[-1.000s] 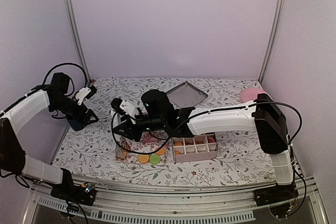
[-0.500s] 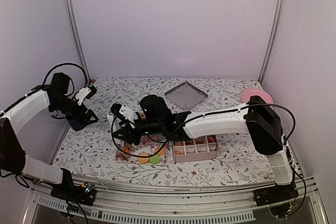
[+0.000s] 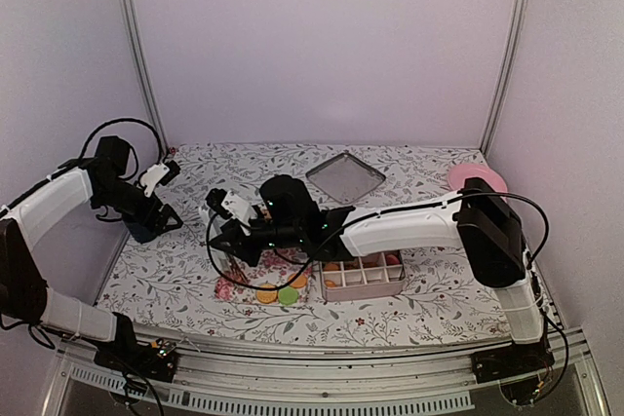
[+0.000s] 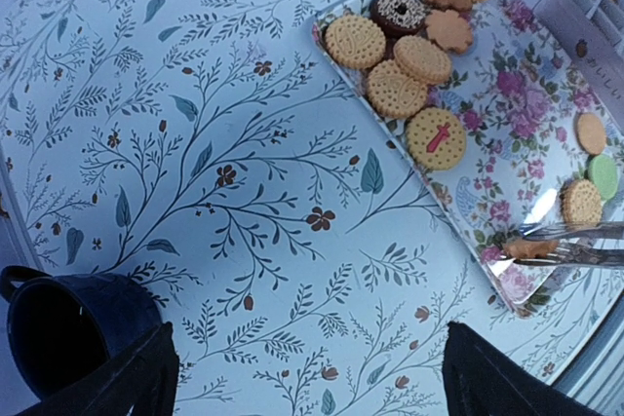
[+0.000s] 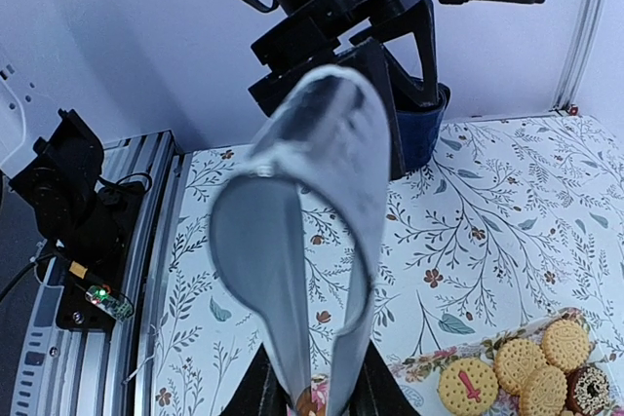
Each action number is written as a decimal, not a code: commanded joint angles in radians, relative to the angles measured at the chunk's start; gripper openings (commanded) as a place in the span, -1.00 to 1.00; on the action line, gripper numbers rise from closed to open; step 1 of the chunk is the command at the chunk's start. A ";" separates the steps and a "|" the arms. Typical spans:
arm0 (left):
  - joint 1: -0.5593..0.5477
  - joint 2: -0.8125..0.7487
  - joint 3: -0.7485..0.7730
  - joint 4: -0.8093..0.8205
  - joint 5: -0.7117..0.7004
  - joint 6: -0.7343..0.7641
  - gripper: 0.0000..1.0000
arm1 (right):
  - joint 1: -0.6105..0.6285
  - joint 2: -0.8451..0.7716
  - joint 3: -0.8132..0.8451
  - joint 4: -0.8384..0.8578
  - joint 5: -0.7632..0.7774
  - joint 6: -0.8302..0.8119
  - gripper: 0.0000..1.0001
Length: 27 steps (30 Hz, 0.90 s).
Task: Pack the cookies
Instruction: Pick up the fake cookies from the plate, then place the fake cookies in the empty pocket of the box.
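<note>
The cookies (image 4: 402, 65) lie on a floral tray (image 4: 507, 143): round golden ones, a chocolate one, one with a red mark (image 4: 436, 138), and orange (image 3: 266, 293) and green (image 3: 289, 294) ones at its near end. My right gripper (image 5: 312, 401) is shut on metal tongs (image 5: 312, 221). The tongs' tips (image 4: 575, 241) pinch a small orange cookie (image 4: 531, 248) at the tray's corner. In the top view the right gripper (image 3: 234, 236) hangs over the tray's left end. My left gripper (image 4: 307, 387) is open over bare tablecloth, holding nothing.
A white divided box (image 3: 363, 275) with some cookies in it stands right of the tray. A dark blue cup (image 4: 58, 328) sits by the left gripper. A square metal tray (image 3: 345, 177) and a pink plate (image 3: 478, 178) lie at the back.
The right gripper has come down to the tray's left end and squeezed the tongs together on a cookie. The left arm has stayed still.
</note>
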 commanded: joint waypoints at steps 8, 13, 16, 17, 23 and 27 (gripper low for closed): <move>0.007 0.000 -0.007 -0.002 0.003 0.013 0.89 | -0.018 -0.189 -0.069 0.053 0.038 0.016 -1.00; 0.007 0.002 -0.005 0.000 0.010 0.013 0.88 | -0.053 -0.380 -0.250 0.056 0.072 0.026 -1.00; 0.006 0.006 -0.005 0.001 0.013 0.013 0.89 | -0.079 -0.518 -0.392 0.050 0.101 0.030 -1.00; 0.005 0.007 -0.003 0.002 0.015 0.013 0.88 | -0.087 -0.564 -0.437 0.043 0.111 0.030 -1.00; 0.003 0.017 0.002 0.006 0.027 0.007 0.88 | -0.107 -0.790 -0.635 -0.072 0.200 0.030 -1.00; 0.002 0.022 0.005 0.006 0.030 0.004 0.88 | -0.113 -0.885 -0.699 -0.146 0.241 0.043 -1.00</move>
